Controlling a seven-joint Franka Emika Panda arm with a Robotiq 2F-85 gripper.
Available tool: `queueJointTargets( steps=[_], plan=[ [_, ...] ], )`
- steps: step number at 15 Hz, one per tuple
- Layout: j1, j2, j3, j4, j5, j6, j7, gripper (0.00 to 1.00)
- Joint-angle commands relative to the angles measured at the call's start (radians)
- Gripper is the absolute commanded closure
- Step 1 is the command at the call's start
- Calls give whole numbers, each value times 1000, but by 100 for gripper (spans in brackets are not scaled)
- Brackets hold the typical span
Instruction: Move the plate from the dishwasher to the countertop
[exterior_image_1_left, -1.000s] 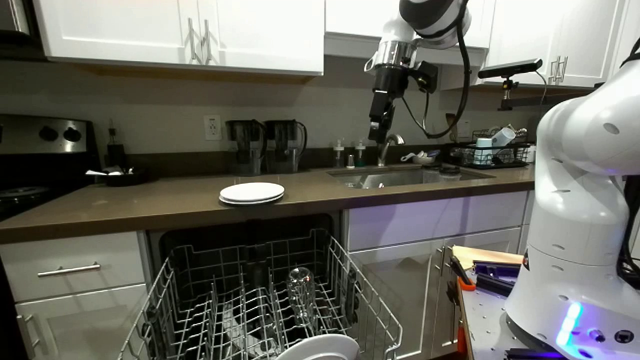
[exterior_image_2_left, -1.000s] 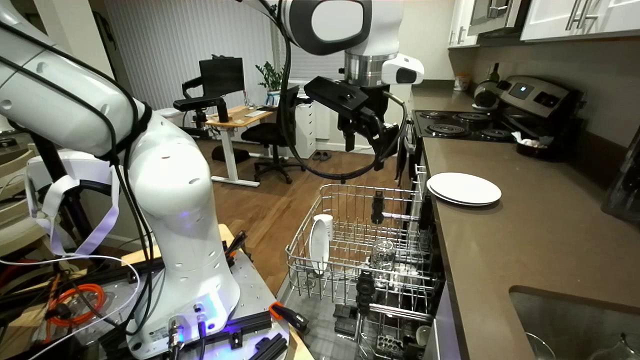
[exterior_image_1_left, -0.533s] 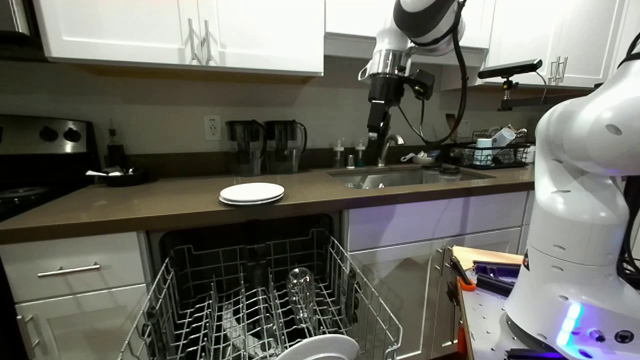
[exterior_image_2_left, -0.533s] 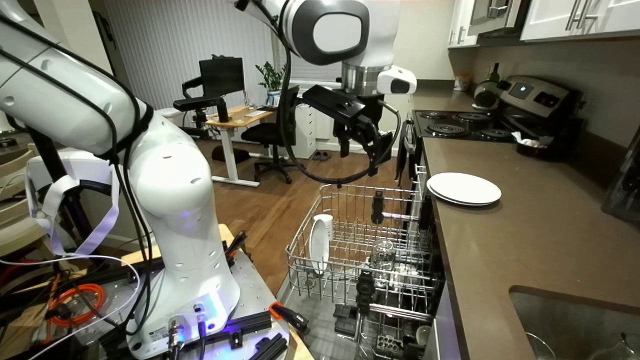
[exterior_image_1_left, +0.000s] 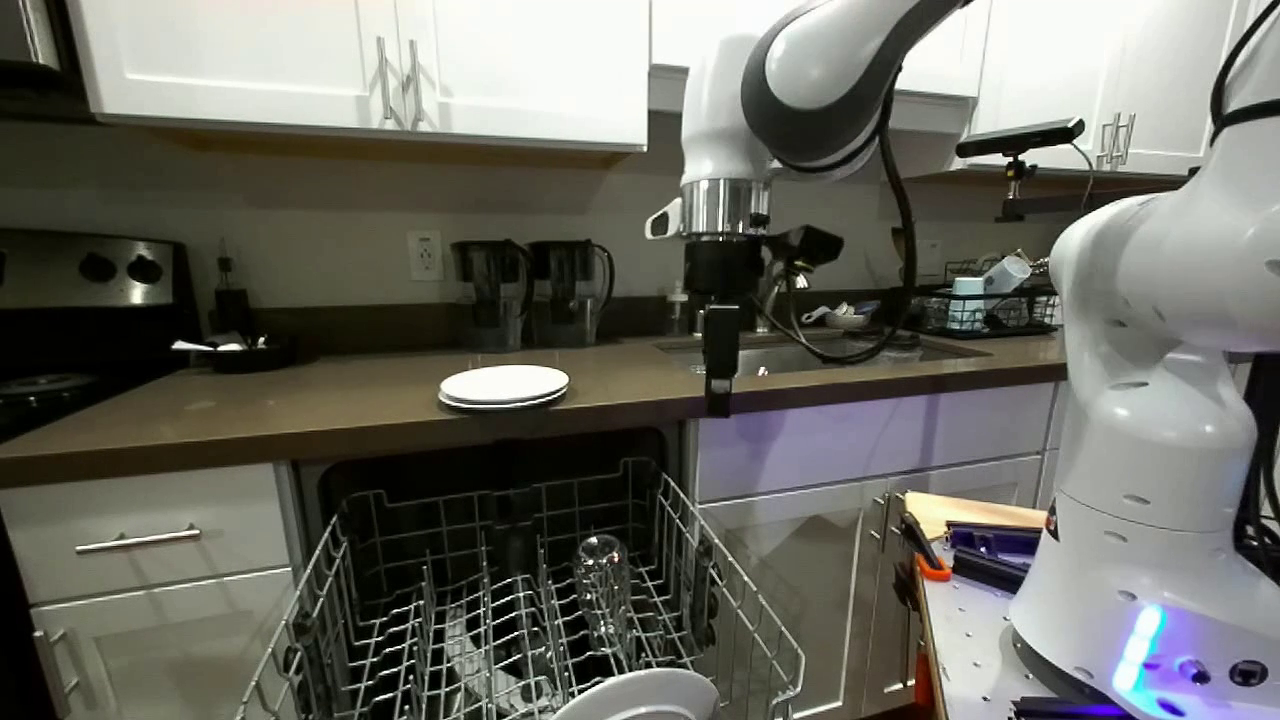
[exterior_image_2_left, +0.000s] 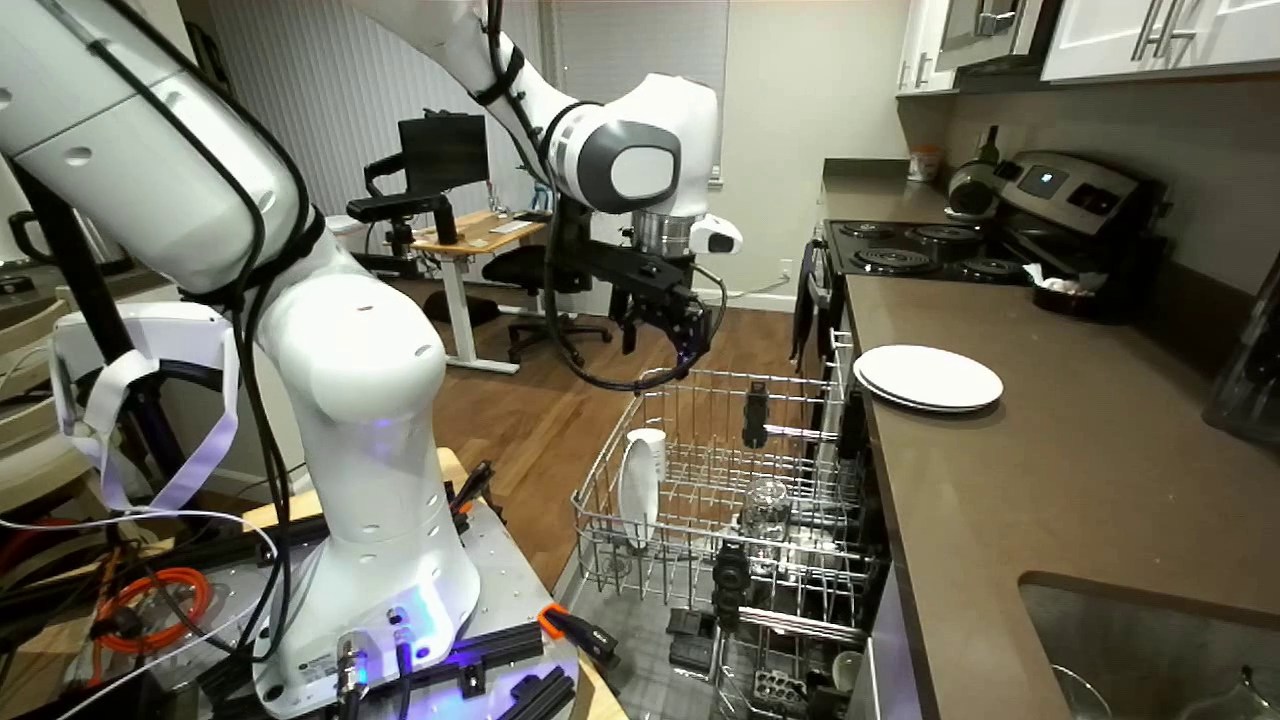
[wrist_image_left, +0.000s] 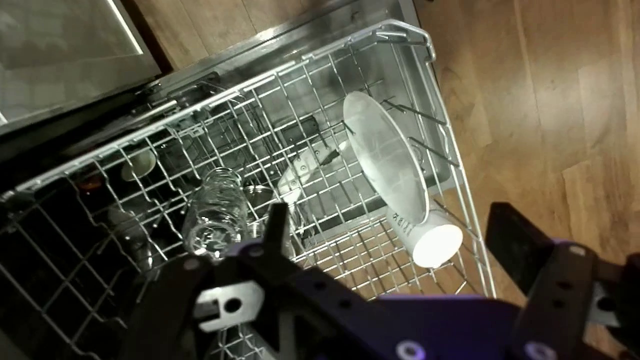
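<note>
We see the gripper (wrist_image_left: 390, 215) spread wide above the dishwasher's wire rack (wrist_image_left: 215, 99); inside it stands one round white plate (wrist_image_left: 385, 157), perhaps ceramic.

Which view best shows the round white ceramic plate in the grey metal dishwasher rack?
The wrist view: the plate appears largest and uncropped. An exterior view crops the plate at the frame's bottom; an exterior view shows the plate smaller and narrow.
</note>
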Motion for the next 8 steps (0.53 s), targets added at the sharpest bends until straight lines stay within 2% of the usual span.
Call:
queueJointTargets(
  steps=[1, 4, 8],
  plan=[
    [60, 93, 92, -3, 3, 151, -24, 0],
    [130, 196, 154, -3, 22, 323, -21, 0],
    [171, 359, 208, -4, 18, 479, -24, 0]
  ],
)
